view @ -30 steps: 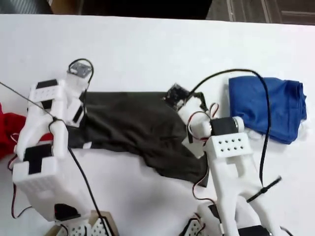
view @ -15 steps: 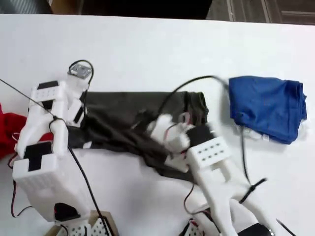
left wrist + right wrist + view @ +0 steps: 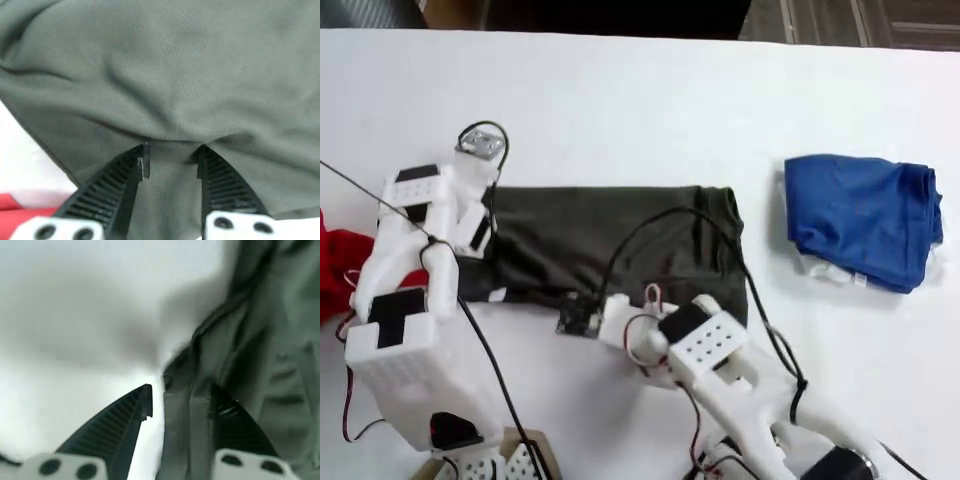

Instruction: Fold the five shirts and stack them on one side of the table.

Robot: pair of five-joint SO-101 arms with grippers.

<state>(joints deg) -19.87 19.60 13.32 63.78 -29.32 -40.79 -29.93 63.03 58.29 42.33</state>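
The right claw (image 3: 182,390) is seen with its jaws moderately apart. The doubled hem of the dark grey-green shirt (image 3: 610,235) lies between them, and a sliver of white tabletop (image 3: 620,100) shows between one jaw and the cloth, so the hem is judged to be loosely bracketed rather than pinched. In the high view this claw is placed at the shirt's lower edge, left of the frame's centre, with the whole shirt lying above it in the frame.

The left claw (image 3: 171,156) is likewise partly open. Its tips are pressed down onto the same shirt, and a small pucker of fabric is gathered between them; no closed grip is shown. In the high view the left arm is set over the shirt's left end.

The shirt is spread as a wide band across the middle of the tabletop. Its long axis runs left to right in the high view, and its right end stops just short of a folded blue shirt (image 3: 860,220) in the right part of the frame. A red shirt (image 3: 335,265) is bunched at the far left edge.

The coming fold is judged to run across that long axis, one end being carried over the other. The left end is nearer the left arm; the right end, beside the blue shirt, is better reached by the right arm.
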